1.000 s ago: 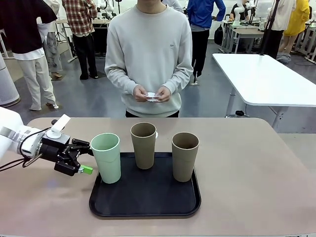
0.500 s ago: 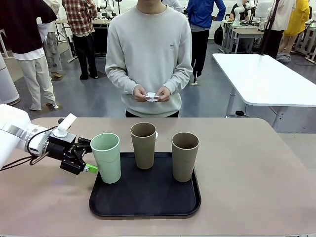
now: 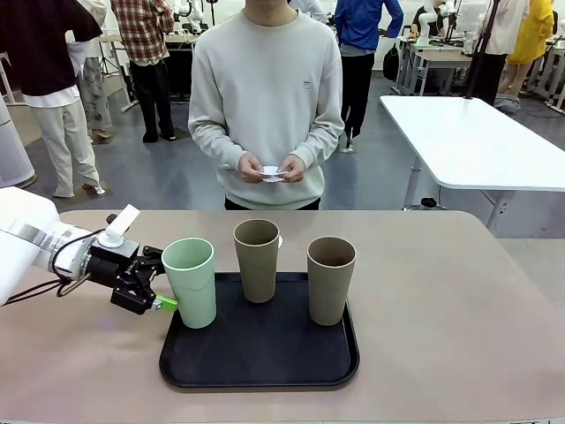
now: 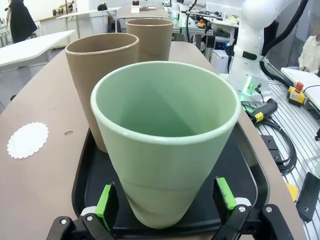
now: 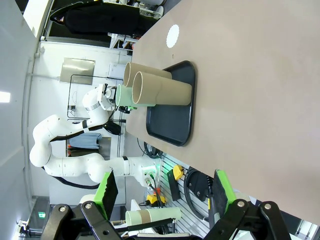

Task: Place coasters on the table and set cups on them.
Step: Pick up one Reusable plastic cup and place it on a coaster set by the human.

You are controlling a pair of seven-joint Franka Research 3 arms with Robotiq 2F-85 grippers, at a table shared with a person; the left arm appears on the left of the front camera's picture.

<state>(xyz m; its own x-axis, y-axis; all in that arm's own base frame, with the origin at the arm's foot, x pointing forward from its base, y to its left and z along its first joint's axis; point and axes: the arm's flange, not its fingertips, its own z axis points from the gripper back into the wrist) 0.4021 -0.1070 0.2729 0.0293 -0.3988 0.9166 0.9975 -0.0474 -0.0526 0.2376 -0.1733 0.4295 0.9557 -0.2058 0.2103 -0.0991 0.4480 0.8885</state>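
Observation:
A pale mint cup stands at the left end of the black tray, with two tan cups to its right. My left gripper is open and straddles the mint cup low down, a green pad on each side with a thin gap. One white lacy coaster lies on the beige table beyond the tray; in the right wrist view this coaster appears too. The person's hands hold more coasters. My right gripper is open and holds nothing, far from the tray.
The person stands at the table's far edge, behind the middle cup. A glossy white table stands at the back right. Bare tabletop lies to the right of the tray and in front of it.
My left gripper has slid right toward the mint cup, and its fingers now stand on either side of it. The cups and the person's hands have not moved.

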